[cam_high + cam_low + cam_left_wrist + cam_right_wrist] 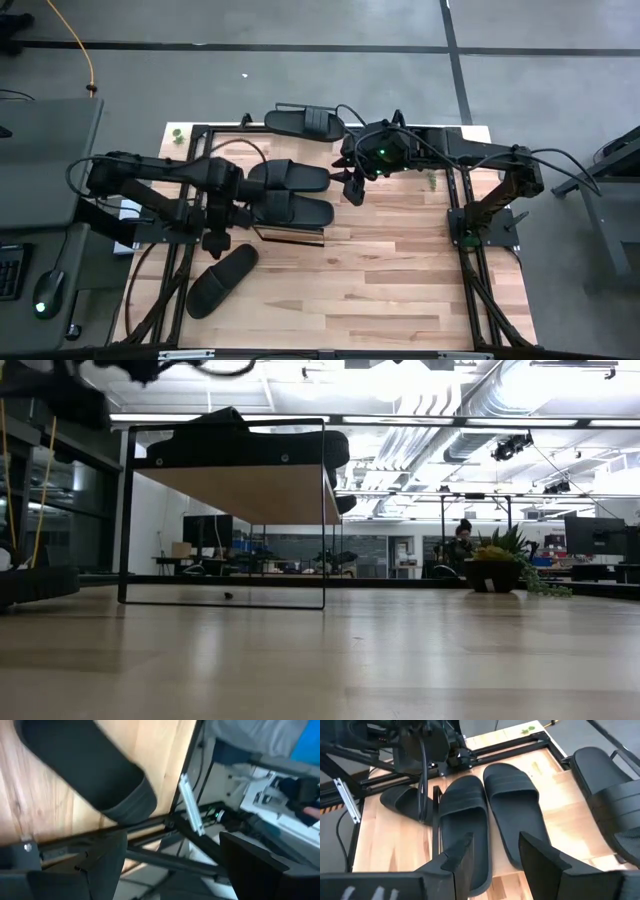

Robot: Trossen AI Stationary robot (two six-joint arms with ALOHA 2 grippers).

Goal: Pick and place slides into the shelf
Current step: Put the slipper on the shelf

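High view shows 2 slides (pixel 292 192) lying side by side on the shelf (pixel 290 236). 1 slide (pixel 222 280) remains on the tabletop (pixel 400 280) near the left gripper (pixel 216 243), whose fingers stand wide and empty above it. 1 more slide (pixel 305 122) lies at the far end of the shelf. Right gripper (pixel 354 188) hovers beside the shelved pair, partly spread, holding nothing. Judged progress: 3 placed, 1 left.

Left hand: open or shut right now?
Open. The left hand holds nothing; in its wrist view its fingers stand wide apart above the slide lying on the table.
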